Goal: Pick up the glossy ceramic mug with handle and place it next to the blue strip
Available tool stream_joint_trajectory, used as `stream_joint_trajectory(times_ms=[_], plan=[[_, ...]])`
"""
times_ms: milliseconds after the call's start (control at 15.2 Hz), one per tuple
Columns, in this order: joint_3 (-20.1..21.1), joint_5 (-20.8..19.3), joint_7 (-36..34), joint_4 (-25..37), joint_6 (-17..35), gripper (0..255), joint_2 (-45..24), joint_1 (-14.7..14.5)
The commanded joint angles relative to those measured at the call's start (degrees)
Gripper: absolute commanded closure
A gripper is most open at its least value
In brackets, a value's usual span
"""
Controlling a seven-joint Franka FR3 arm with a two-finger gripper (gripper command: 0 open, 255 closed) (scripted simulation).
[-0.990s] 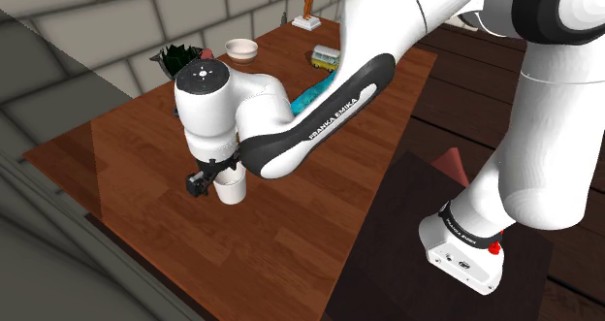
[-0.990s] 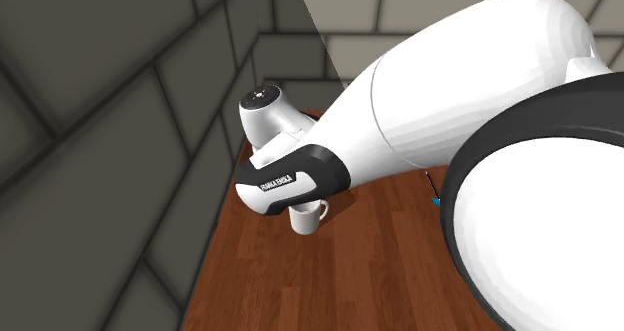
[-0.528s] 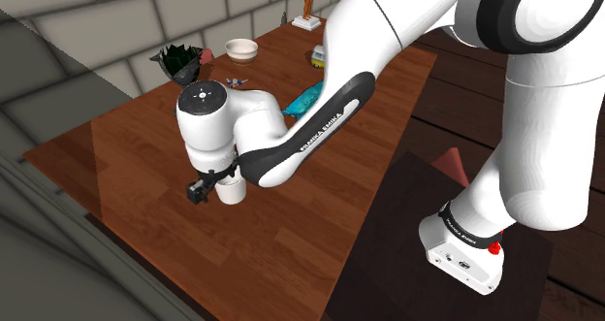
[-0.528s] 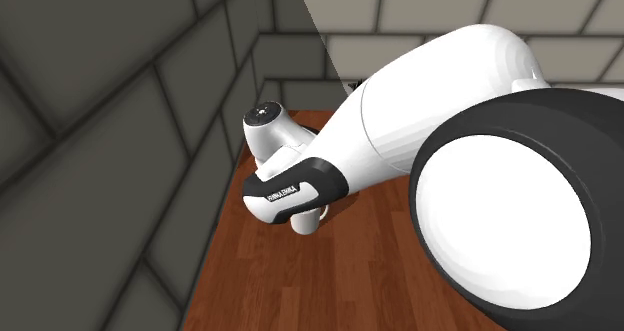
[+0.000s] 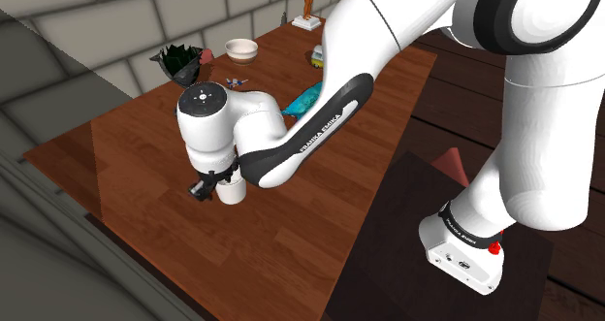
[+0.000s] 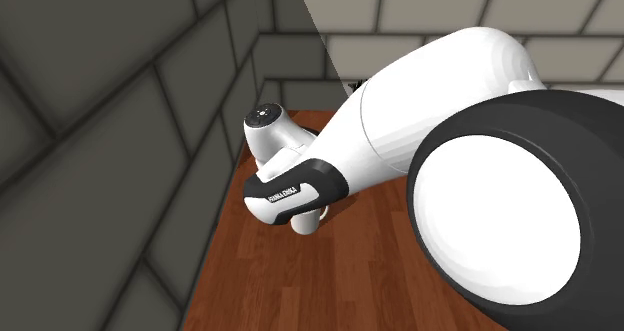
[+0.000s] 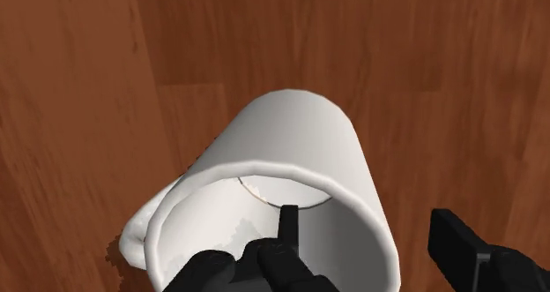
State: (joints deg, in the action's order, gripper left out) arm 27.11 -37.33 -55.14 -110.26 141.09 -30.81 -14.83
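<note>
A white glossy mug (image 7: 291,149) with a handle stands upright on the wooden table (image 5: 126,140), near its front edge in the shoulder view. My black gripper (image 7: 370,242) is down over the mug (image 5: 231,192). One finger (image 7: 287,233) is inside the cup; the other finger (image 7: 458,246) is outside the wall, with a gap to it, so nothing is clasped. The handle sticks out on the side away from the outer finger. The blue strip (image 5: 302,99) lies farther back on the table, partly behind my forearm. In the second exterior view the mug (image 6: 308,222) peeks out under the hand.
At the table's far end are a white bowl (image 5: 241,48), a dark spiky pot (image 5: 177,62), a small toy van (image 5: 318,54) and a figurine (image 5: 308,1). A stone wall runs along the table's far side. My stand (image 5: 465,246) sits at the lower right.
The hand has come down over the mug and shifted slightly toward the table's front edge; over the last half second it has stayed in place. The mug has not moved.
</note>
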Motion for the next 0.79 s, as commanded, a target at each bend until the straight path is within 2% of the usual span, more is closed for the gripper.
stream_joint_trajectory(times_ms=[0,528,726], plan=[[0.0,0.0,0.0,0.0,0.0,255,0.0,0.0],[0.0,0.0,0.0,0.0,0.0,255,0.0,0.0],[1.0,1.4,1.2,-0.1,-1.3,255,1.6,0.7]])
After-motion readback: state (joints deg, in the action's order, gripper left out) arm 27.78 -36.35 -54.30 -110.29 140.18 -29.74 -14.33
